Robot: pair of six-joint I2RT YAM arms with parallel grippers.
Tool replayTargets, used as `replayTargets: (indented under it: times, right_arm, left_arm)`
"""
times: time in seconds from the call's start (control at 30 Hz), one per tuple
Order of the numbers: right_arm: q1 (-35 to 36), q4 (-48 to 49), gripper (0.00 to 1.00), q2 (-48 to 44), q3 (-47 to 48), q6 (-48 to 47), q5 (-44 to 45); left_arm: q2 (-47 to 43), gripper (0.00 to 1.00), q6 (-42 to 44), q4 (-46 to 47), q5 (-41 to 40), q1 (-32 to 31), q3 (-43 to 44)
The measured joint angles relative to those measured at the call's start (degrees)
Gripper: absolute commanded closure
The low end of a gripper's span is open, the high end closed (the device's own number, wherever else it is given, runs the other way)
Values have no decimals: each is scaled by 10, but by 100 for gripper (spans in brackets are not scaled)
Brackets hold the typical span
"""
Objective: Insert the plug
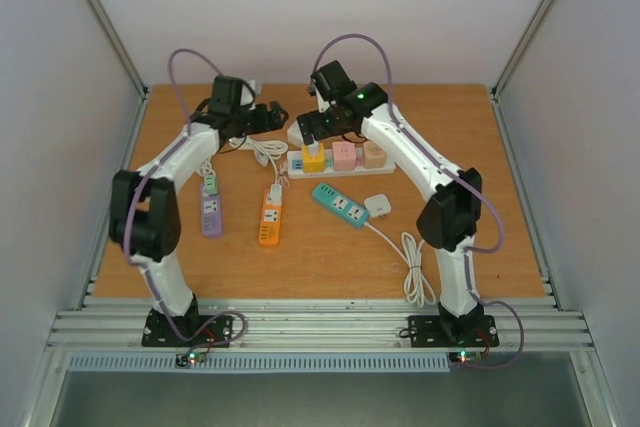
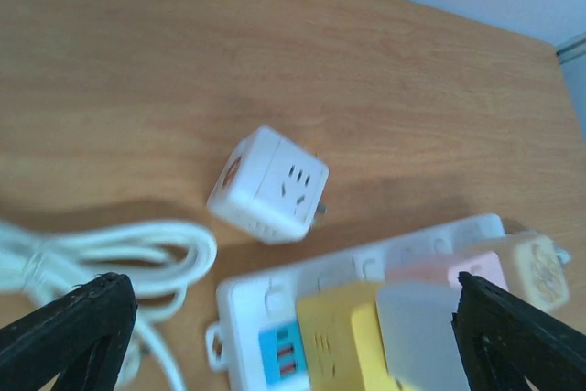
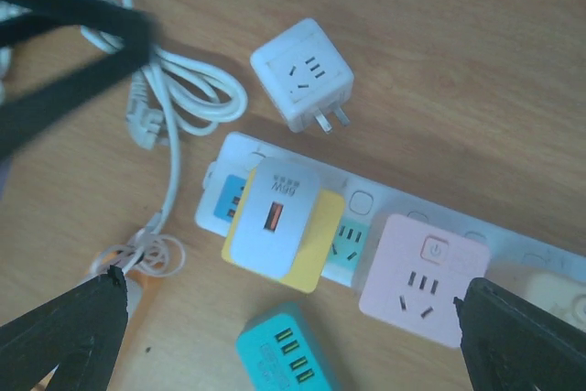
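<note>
Looking down through both wrist cameras, we find the white cube-shaped plastic plug adapter (image 3: 302,73) lying on its side on the brown wooden table (image 1: 330,262). Its metal prongs point toward the long white power strip (image 3: 375,200), which lies just beside it without touching. Neither arm holds the adapter.

Our left gripper (image 2: 288,318) hovers over the adapter and the strip's end, its black fingers spread wide with nothing between them. Our right gripper (image 3: 288,290) is just as wide and empty above the strip.

On the strip sits a yellow cube adapter (image 3: 322,237) with a white USB charger (image 3: 275,212) on top of it. Next along are a pink cube adapter (image 3: 423,276) and a beige cube adapter (image 2: 536,267). A coiled white cable (image 3: 197,89) lies near the strip's end. A teal power strip (image 3: 284,354) lies nearer our bases, and an orange power strip (image 1: 271,215) and a purple power strip (image 1: 211,205) lie off to the left.
</note>
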Motion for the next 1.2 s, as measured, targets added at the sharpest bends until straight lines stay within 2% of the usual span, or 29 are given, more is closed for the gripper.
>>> replayTargets:
  times: [0.2,0.47,0.7,0.83,1.03,1.2]
  right_arm:
    - [0,52,2,-73,-75,19,-11]
    - [-1,72,2,-102,-134,31,-13]
    - [-1,76,2,-113,-156,39,-15]
    - [-1,75,3,-113,-160,43,-15]
    - [-1,75,3,-123,-169,46,-15]
    - [-1,75,4,-151,-182,51,-16]
  left_arm:
    - [146,1,91,-13,-56,-54,136]
    - [251,4,170,-37,-116,-85,241]
    - [306,17,195,-88,-119,-84,277]
    - [317,38,202,-109,-118,-85,278]
    - [322,55,206,-123,-128,-85,295]
    - [311,57,203,-113,-134,-85,278]
